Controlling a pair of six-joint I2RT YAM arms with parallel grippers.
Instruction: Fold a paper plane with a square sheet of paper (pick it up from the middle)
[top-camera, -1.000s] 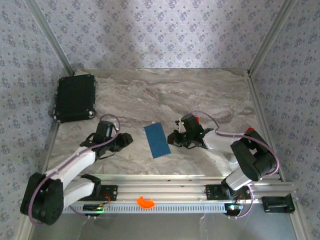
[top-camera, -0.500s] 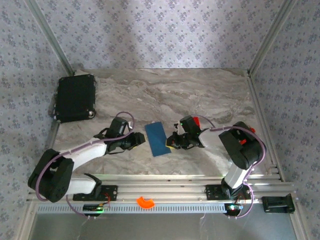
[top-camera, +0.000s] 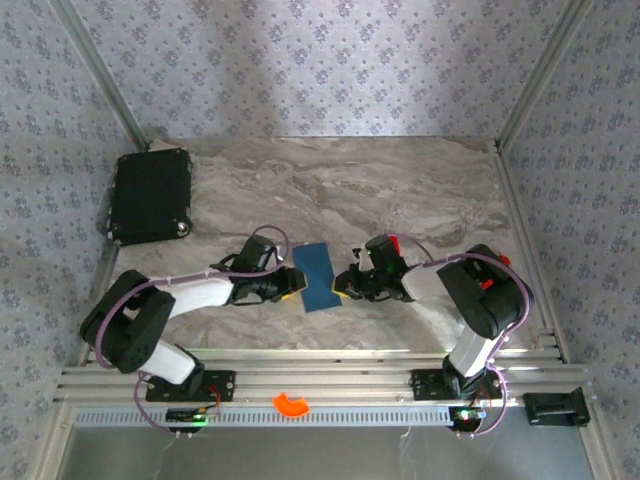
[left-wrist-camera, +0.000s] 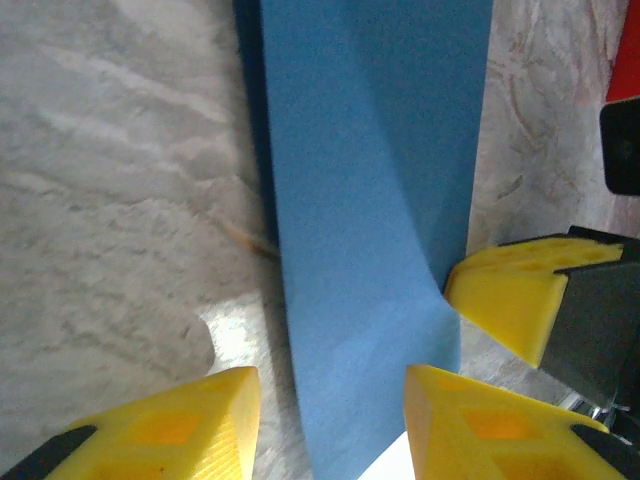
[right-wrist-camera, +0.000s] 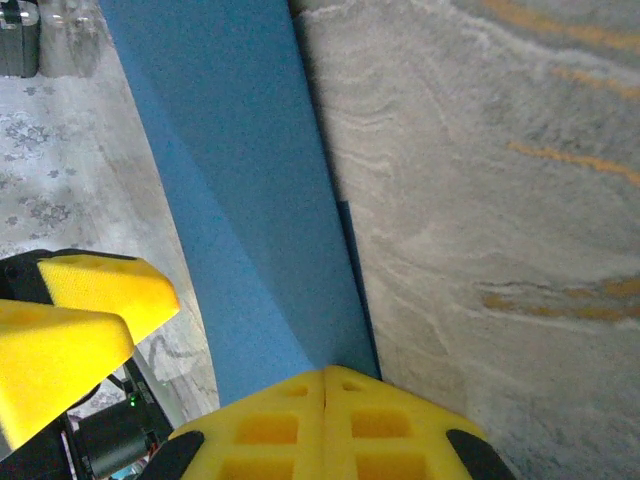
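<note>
The square sheet of paper (top-camera: 318, 277), dark blue and folded into a narrow strip, lies on the marble table between the two arms. My right gripper (top-camera: 344, 285) is shut at the strip's right edge. In the right wrist view a crease in the paper (right-wrist-camera: 250, 200) runs straight into the seam of its closed yellow gripper (right-wrist-camera: 325, 400). My left gripper (top-camera: 292, 283) is at the strip's left edge. Its gripper (left-wrist-camera: 330, 425) stands open, with the paper (left-wrist-camera: 370, 200) passing between the fingers, touching neither. The right gripper's fingers (left-wrist-camera: 510, 300) show just beyond.
A black case (top-camera: 150, 195) lies at the back left. A small red block (top-camera: 395, 241) sits by the right wrist. An orange curved piece (top-camera: 291, 404) rests on the front rail. Patterned walls close the table in at the back and sides.
My left arm has moved a short way right until its fingers straddle the paper's left edge. The right gripper has stayed shut at the right edge.
</note>
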